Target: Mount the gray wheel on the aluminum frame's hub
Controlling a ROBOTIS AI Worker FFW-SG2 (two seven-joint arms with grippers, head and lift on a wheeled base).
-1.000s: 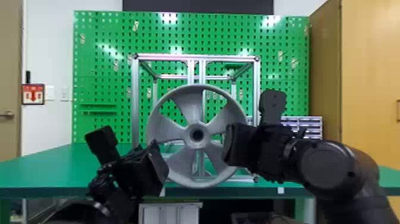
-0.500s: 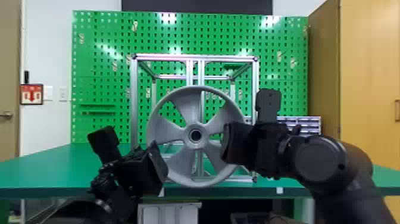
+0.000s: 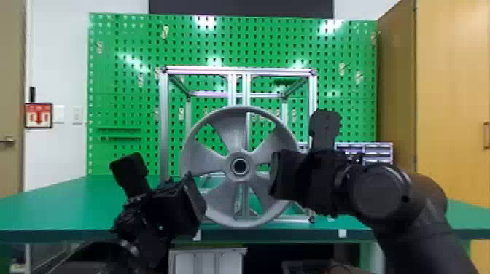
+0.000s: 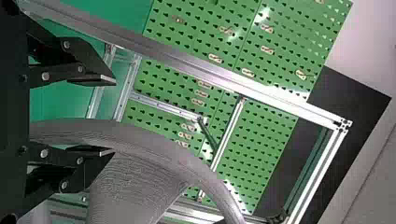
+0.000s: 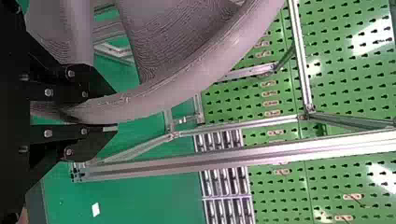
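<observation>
The gray wheel (image 3: 235,134) stands upright before the aluminum frame (image 3: 164,120), its round center opening facing me; the frame's hub is hidden behind it. At the wheel's right side is my right gripper (image 3: 286,176). In the right wrist view, that gripper (image 5: 114,109) is shut on the rim of the wheel (image 5: 187,77). By the lower left of the rim sits my left gripper (image 3: 189,206). The left wrist view has this gripper (image 4: 114,115) open, with the wheel's rim (image 4: 154,140) partly between its fingers, beside the lower one.
The green table (image 3: 73,204) carries the frame, whose posts rise on both sides of the wheel. Behind stand a green pegboard (image 3: 124,87) and, at right, small drawers (image 3: 364,153). A wooden cabinet (image 3: 452,94) is at far right.
My left gripper has shifted slightly right, closer to the wheel, and my right gripper slightly left. Against the frame, the wheel has hardly moved.
</observation>
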